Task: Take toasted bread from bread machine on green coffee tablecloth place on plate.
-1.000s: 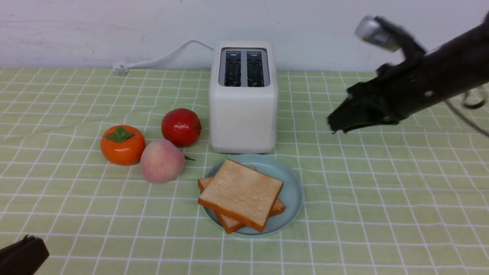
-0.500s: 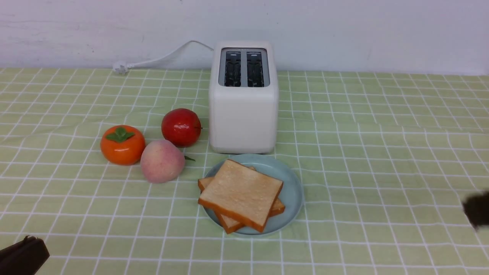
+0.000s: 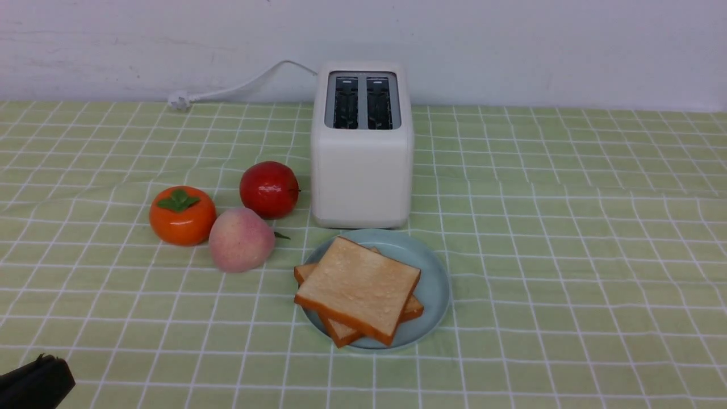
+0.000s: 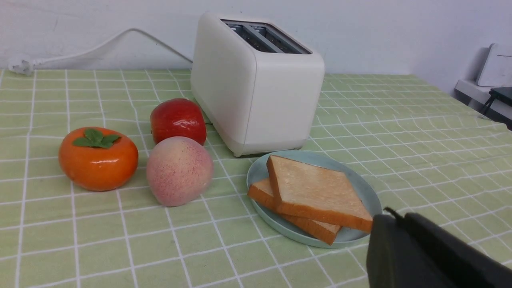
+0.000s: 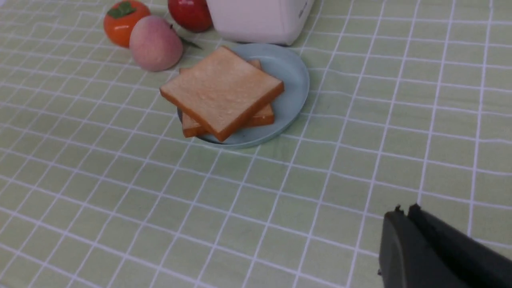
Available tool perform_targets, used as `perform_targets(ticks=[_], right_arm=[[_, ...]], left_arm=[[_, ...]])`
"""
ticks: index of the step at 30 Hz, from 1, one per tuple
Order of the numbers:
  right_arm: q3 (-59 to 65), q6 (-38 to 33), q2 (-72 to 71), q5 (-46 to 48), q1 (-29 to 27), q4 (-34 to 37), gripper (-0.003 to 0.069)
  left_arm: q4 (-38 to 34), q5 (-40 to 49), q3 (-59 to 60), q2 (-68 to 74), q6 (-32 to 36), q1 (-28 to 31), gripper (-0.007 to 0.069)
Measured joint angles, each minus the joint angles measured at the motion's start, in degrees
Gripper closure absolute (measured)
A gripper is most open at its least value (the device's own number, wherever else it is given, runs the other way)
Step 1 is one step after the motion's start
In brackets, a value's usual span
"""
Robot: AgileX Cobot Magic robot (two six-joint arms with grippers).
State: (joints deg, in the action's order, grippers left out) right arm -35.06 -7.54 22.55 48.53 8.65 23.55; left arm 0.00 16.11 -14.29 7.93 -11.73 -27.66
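Two toasted bread slices (image 3: 359, 288) lie stacked, the upper one skewed, on the pale blue-green plate (image 3: 436, 284). The plate sits just in front of the white bread machine (image 3: 361, 170), whose two dark slots are empty, on the green coffee tablecloth (image 3: 568, 255). The bread (image 4: 316, 191) and plate (image 4: 256, 176) also show in the left wrist view, and the bread (image 5: 222, 91) and plate (image 5: 292, 76) in the right wrist view. My left gripper (image 3: 40, 372) is shut and empty at the front left corner; it also shows (image 4: 390, 214). My right gripper (image 5: 404, 210) is shut and empty, out of the front view.
An orange persimmon (image 3: 182, 215), a pink peach (image 3: 241, 238) and a red apple (image 3: 268, 188) stand left of the bread machine. Its white cord (image 3: 238, 86) runs along the back wall to a plug.
My right arm has pulled back from above the cloth at the right and dropped out of the front view. The left gripper, bread and plate have not moved.
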Motion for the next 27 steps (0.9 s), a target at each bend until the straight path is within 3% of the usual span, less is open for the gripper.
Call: perform_targets(ticks=[9, 13, 18, 24, 27], right_arm=[[0.6, 0.4, -0.1, 0.6, 0.1, -0.6, 0.0649], [2.1, 0.4, -0.6, -4.9, 0.5, -3.4, 0.0655], [17.5, -0.3, -9.9, -21.0, -4.0, -8.9, 0.0679], [33.6, -0.5, -22.2, -26.5, -7.4, -10.1, 0.0678], [35.9, -0.5, -23.0, -25.4, -7.6, -11.2, 0.0678]], left_arm=[[-0.3, 0.0, 0.0, 0.0, 0.0, 0.0, 0.0594], [0.0, 0.0, 0.0, 0.0, 0.0, 0.0, 0.0588], [-0.3, 0.0, 0.0, 0.0, 0.0, 0.0, 0.0585], [0.0, 0.1, 0.0, 0.0, 0.0, 0.0, 0.0579], [-0.3, 0.0, 0.0, 0.0, 0.0, 0.0, 0.0575]])
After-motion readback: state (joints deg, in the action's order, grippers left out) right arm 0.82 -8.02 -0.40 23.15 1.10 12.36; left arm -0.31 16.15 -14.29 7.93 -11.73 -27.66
